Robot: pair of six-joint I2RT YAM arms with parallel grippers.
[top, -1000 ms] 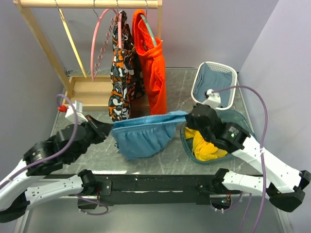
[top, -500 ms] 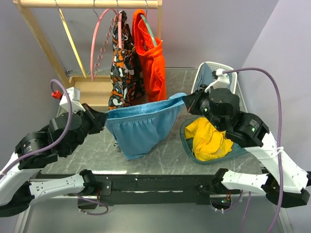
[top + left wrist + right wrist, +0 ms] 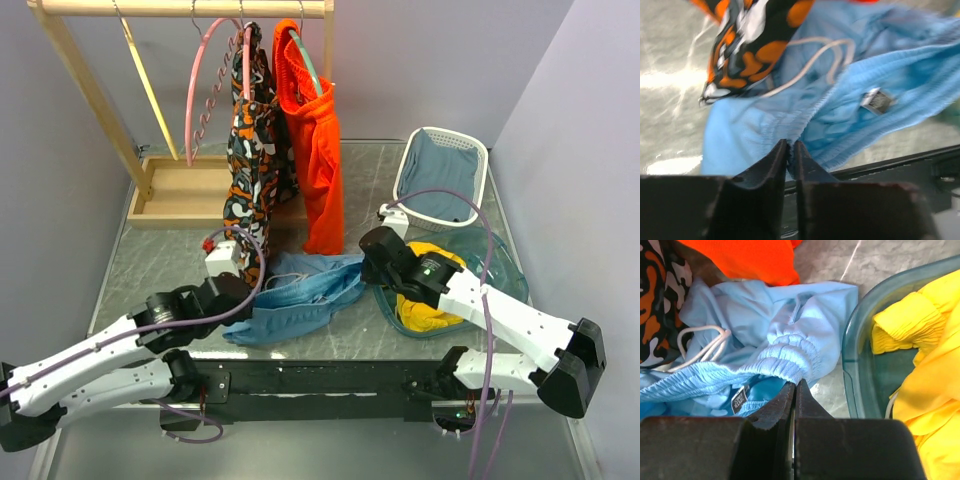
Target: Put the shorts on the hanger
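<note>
Right wrist shows crumpled sky-blue shorts (image 3: 805, 325) pinched in right jaws; left jaws barely parted, grip unclear.

Even, bright light fell from above. Glare streaked the table (image 3: 670, 75) in the left wrist view, where everything looked blurred.

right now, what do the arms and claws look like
The left arm and right arm have white links and black joints, each trailing a purple cable. The left claw and right claw are dark, each with two tapered blades.
</note>
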